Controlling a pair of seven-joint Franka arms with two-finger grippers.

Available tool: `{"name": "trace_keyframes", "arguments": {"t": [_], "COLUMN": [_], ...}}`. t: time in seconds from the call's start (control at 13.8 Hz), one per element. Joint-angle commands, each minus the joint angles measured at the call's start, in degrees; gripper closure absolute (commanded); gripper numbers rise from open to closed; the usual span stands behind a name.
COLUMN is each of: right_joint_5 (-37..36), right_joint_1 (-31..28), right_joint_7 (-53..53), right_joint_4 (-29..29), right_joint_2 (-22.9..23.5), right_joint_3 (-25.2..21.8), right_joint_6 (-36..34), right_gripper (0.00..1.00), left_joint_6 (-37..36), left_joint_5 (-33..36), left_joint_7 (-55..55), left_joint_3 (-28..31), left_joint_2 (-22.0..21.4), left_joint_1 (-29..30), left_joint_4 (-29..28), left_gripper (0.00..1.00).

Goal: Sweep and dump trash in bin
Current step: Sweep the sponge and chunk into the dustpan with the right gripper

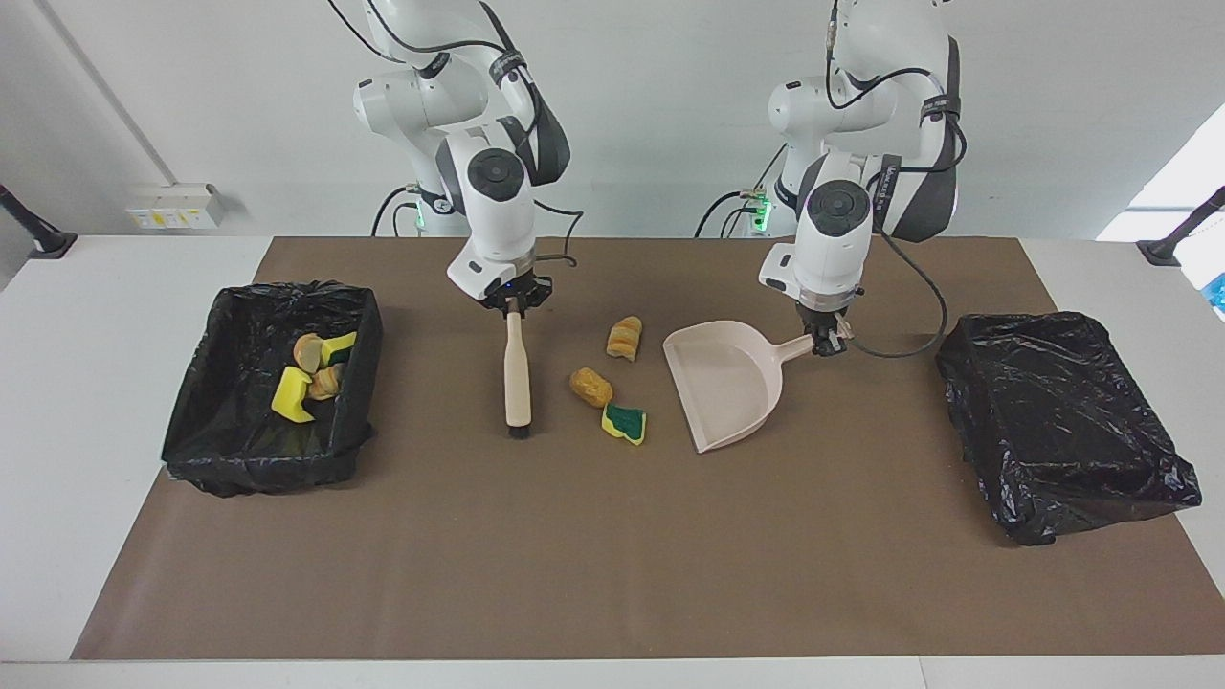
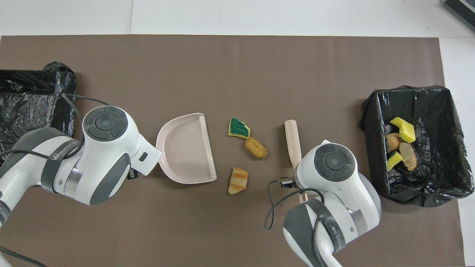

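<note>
Lying at three o'clock of the right end effector (image 1: 514,304), in the facing view, three trash scraps (image 1: 591,387) are resting; that end effector is pinching the brush (image 1: 517,375), arm angled down, while the left end effector (image 1: 825,342) is pinching the dustpan (image 1: 724,380) handle.

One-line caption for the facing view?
Right hand holds the brush beside three scraps, left hand the dustpan; four scraps lie in one bin.

This is a robotics lab. Two white robot arms (image 1: 488,182) are mounted at one edge of a white table (image 1: 115,287), with loose cables and green status lights at their bases. A brown mat (image 1: 612,555) covers most of the table, and bare white walls with a wall socket box (image 1: 177,205) surround it.
</note>
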Motion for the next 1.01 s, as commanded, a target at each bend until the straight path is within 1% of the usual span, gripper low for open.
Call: {"name": "trace_keyframes", "arguments": {"t": [0.0, 0.22, 0.29, 0.36, 0.43, 0.51, 0.65, 0.72, 0.8, 0.94], "right_joint_5": [1.3, 1.3, 1.4, 3.3, 7.7, 13.9, 25.1, 28.8, 31.6, 32.4], "right_joint_1": [3.3, 7.0, 8.5, 10.0, 10.3, 10.3, 10.5, 10.6, 10.6, 10.5], "right_joint_7": [3.1, 3.4, 3.3, 2.5, 0.7, -3.4, -9.5, -10.4, -10.4, -9.6], "right_joint_4": [1.2, 9.3, 12.5, 14.4, 16.0, 17.6, 18.3, 18.3, 18.9, 19.4], "right_joint_2": [4.0, 11.9, 13.8, 14.7, 15.5, 16.2, 16.3, 16.3, 16.3, 15.5], "right_joint_3": [0.0, 0.2, 0.4, 0.8, 1.5, 2.3, 2.7, 2.8, 2.8, 2.7], "right_joint_6": [5.8, 6.7, 6.3, 6.1, 6.2, 6.2, 7.2, 7.8, 7.9, 6.5], "right_gripper": [1.0, 1.0, 1.0, 1.0, 1.0, 1.0, 1.0, 1.0, 1.0, 1.0], "left_joint_6": [1.5, 1.5, 1.5, 1.5, 1.5, 1.5, 1.5, 1.5, 1.5, 1.5], "left_joint_5": [1.0, 1.0, 1.0, 1.0, 1.0, 1.0, 1.0, 1.0, 1.0, 1.0], "left_joint_7": [-2.0, -2.0, -2.1, -2.1, -2.1, -2.5, -2.7, -2.7, -2.7, -2.8], "left_joint_3": [0.2, 0.2, 0.2, 0.2, 0.2, 0.1, 0.1, 0.1, 0.2, 0.2], "left_joint_2": [-1.4, -1.4, -1.4, -1.4, -1.4, -1.4, -1.4, -1.5, -1.5, -1.4], "left_joint_1": [-0.6, -0.6, -0.6, -0.6, -0.6, -0.6, -0.6, -0.6, -0.6, -0.6], "left_joint_4": [-1.9, -1.9, -1.9, -1.9, -2.0, -1.9, -1.9, -1.9, -1.9, -1.9], "left_gripper": [1.0, 1.0, 1.0, 1.0, 1.0, 1.0, 1.0, 1.0, 1.0, 1.0]}}
